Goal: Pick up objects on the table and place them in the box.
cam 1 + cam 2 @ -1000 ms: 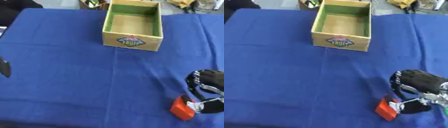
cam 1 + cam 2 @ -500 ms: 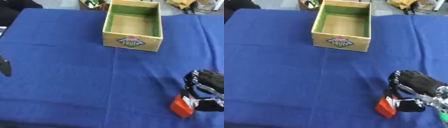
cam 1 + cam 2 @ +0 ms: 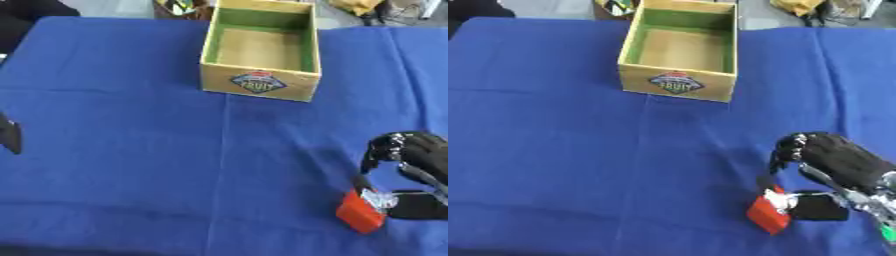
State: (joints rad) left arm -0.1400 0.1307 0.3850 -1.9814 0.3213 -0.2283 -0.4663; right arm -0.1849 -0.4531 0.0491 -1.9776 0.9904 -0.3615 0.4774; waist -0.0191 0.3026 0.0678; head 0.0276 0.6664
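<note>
A small red-orange block lies on the blue cloth at the lower right. My right hand [image 3: 833, 160] hangs over it with fingers curled down; the thumb [image 3: 815, 207] touches the block's right side and the fingers [image 3: 785, 152] stand just above it. An open cardboard box [image 3: 261, 47] with green inner walls stands empty at the top centre, a label on its front. Only a dark tip of my left hand [image 3: 9, 135] shows at the left edge.
Blue cloth [image 3: 131, 150] covers the whole table. Clutter lies past the far edge, behind the box [image 3: 682, 45]. A dark shape sits at the top left corner.
My right hand has shifted slightly over the red block and its thumb has closed in against the block's side. The block and the box stay in place.
</note>
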